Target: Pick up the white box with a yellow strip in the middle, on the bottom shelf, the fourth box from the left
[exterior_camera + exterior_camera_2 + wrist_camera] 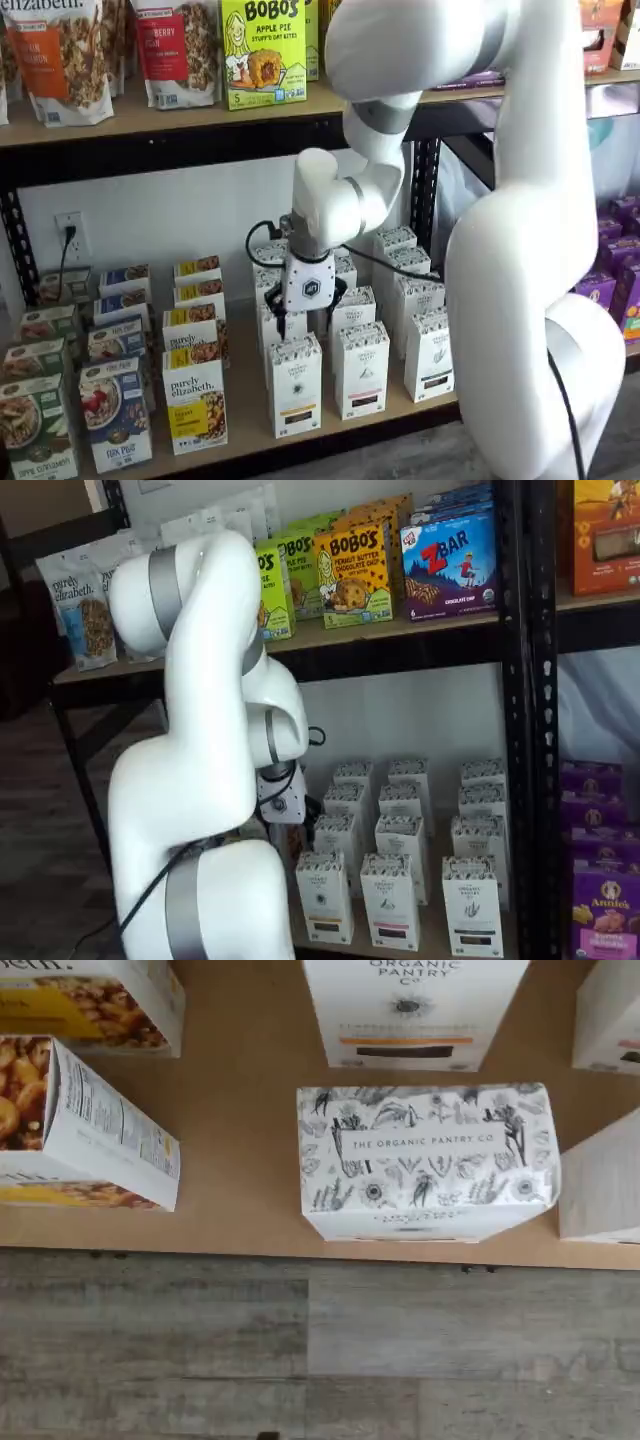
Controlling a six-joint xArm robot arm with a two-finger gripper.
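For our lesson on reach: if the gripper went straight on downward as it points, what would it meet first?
Whether it would be the floor just in front of the bottom shelf or something on the shelf is unclear; the gripper hangs near the shelf's edge, but how far in or out can't be told.

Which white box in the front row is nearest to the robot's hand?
The front-row white box on the left end, beside the yellow purely elizabeth box. The gripper hangs close to it; the other two front white boxes stand off to the side.

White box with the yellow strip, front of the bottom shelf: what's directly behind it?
Behind the white box stands a row of similar white cartons, partly covered by the hand hanging in front of them. How many there are can't be counted. All rest on the bottom shelf.
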